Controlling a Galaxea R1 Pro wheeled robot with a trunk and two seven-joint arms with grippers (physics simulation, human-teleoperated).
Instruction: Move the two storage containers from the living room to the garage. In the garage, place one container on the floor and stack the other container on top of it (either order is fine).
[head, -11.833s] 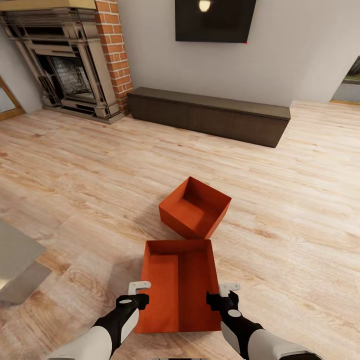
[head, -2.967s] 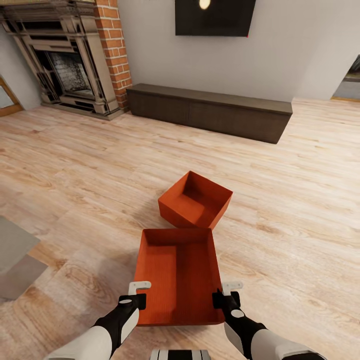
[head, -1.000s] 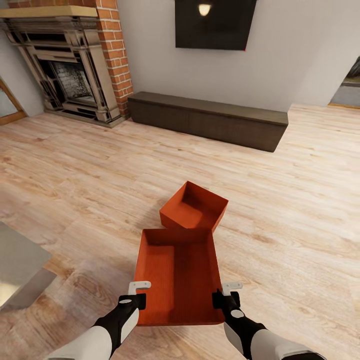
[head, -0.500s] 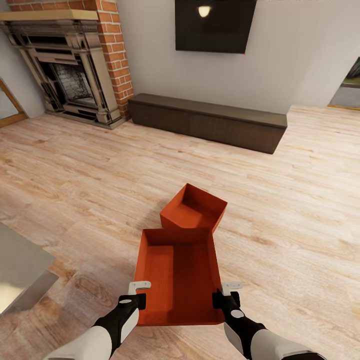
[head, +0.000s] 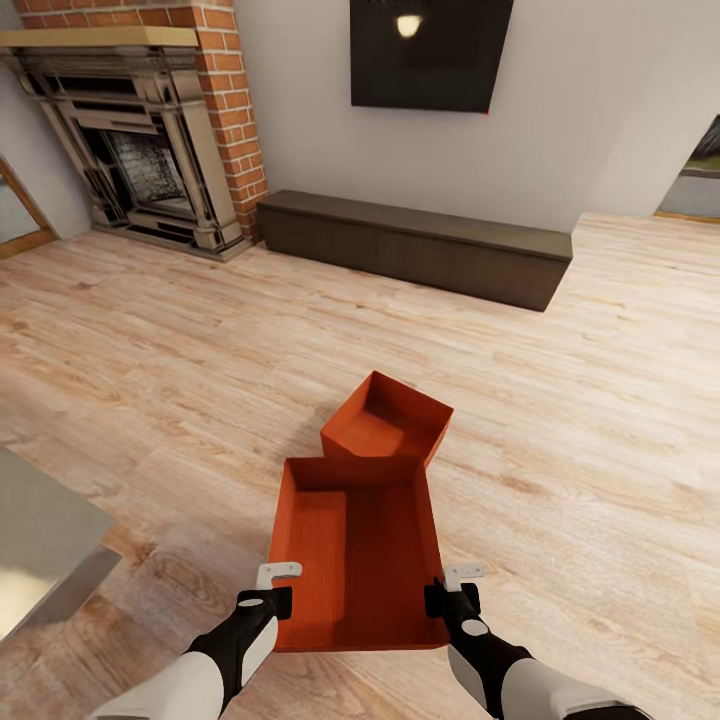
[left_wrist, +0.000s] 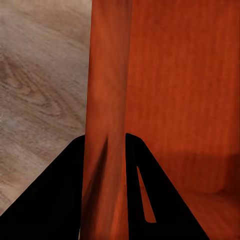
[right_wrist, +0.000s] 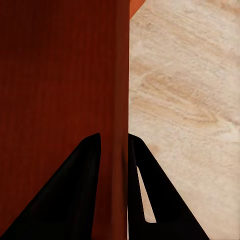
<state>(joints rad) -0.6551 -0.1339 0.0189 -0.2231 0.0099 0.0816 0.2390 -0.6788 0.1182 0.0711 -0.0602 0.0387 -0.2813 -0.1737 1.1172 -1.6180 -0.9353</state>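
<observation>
Two orange-red storage containers are in the living room. The near container (head: 355, 550) is held between my hands, its open top facing up. My left gripper (head: 275, 590) is shut on its left wall (left_wrist: 107, 90), which runs between the black fingers (left_wrist: 60, 200). My right gripper (head: 452, 590) is shut on its right wall (right_wrist: 112, 75) in the same way. The other container (head: 388, 420) sits on the pale wood-plank floor (head: 600, 400) just beyond the held one, turned at an angle.
A long low dark-brown cabinet (head: 415, 245) runs along the far wall under a black TV (head: 430, 50). A brick fireplace (head: 150, 150) stands at far left. A grey slab (head: 40, 550) lies at the near left. A doorway (head: 700, 180) opens at far right.
The whole view has shifted slightly, so the camera moved; the room and the floor container sit a bit lower in the picture. The held container stays fixed between both grippers.
</observation>
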